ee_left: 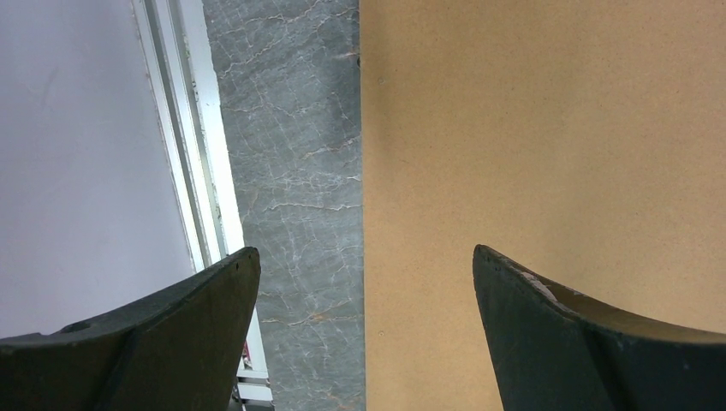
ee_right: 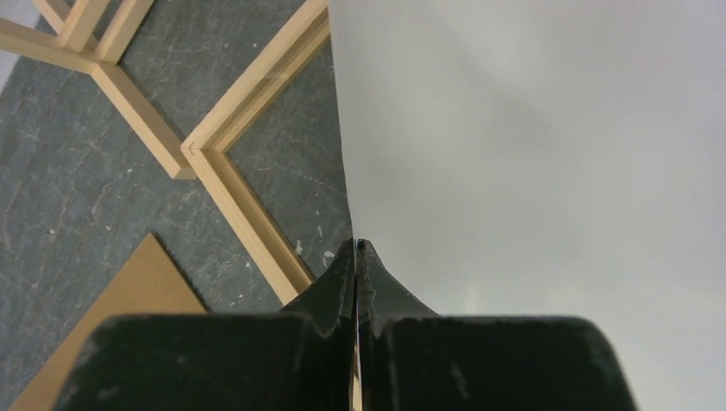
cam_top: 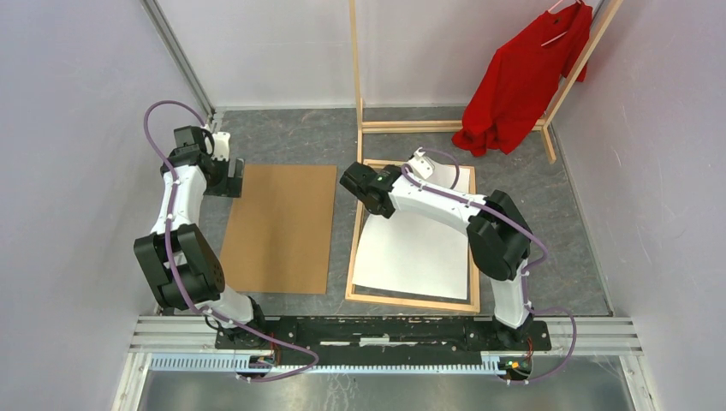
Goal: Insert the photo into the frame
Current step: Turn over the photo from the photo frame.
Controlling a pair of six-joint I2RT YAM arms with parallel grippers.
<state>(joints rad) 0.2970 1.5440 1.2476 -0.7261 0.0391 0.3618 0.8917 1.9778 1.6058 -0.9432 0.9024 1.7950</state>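
— Which step are you on?

— Seating the print. The photo (cam_top: pixel 415 248) lies white side up within the frame (cam_top: pixel 411 301), but askew. In my right wrist view its left edge runs apart from the left rail toward the far corner, with bare worktop (ee_right: pixel 291 171) showing between, and it meets the rail just where I grip. My right fingers (ee_right: pixel 334 291) are pinched tight on that edge.

— And the other arm?

— My left fingers (ee_left: pixel 197 300) stand wide apart, holding nothing, above the left edge of the brown backing board (cam_top: pixel 278 227). That board lies flat beside the frame, not touching it.

— What does the next move call for?

— I judge a small twist and slide of the sheet, so its edges run parallel to the rails and it drops inside them, then letting go. Paper buckles when pushed, so I would drag it gently. Whether the far edge rides on the far rail I cannot tell, because my own arm hides it.
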